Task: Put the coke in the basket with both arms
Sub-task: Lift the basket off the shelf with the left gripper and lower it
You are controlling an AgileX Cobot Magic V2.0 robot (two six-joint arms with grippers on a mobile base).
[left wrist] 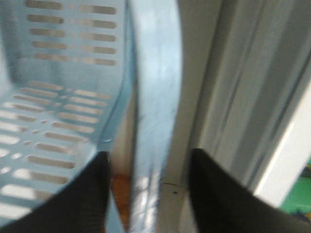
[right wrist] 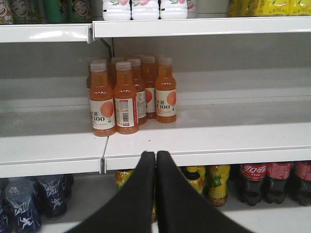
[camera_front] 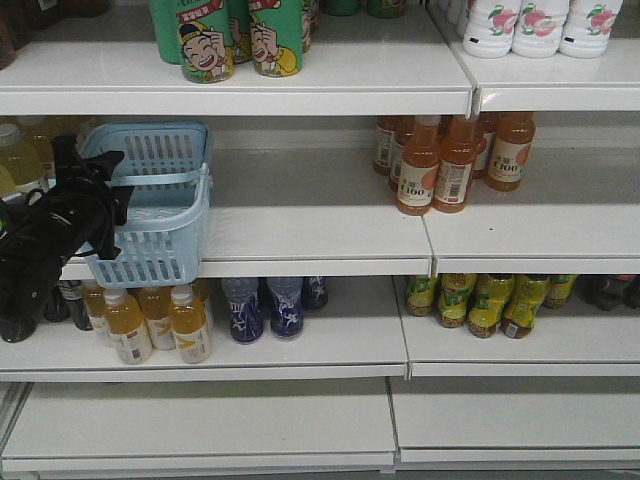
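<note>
The light blue basket stands on the left end of the middle shelf, its slotted wall and floor filling the left of the left wrist view. My left gripper reaches in from the left at the basket's near side. It is open, and a pale blue bar of the basket runs between the two fingers with a gap on each side. My right gripper is shut with nothing in it, in front of the middle shelf's edge. The coke is at the lower right of the right wrist view.
Orange juice bottles stand on the middle shelf at the right. Green cans and white bottles are on top. Below are yellow drinks, blue bottles, green-yellow bottles and dark plastic cola bottles.
</note>
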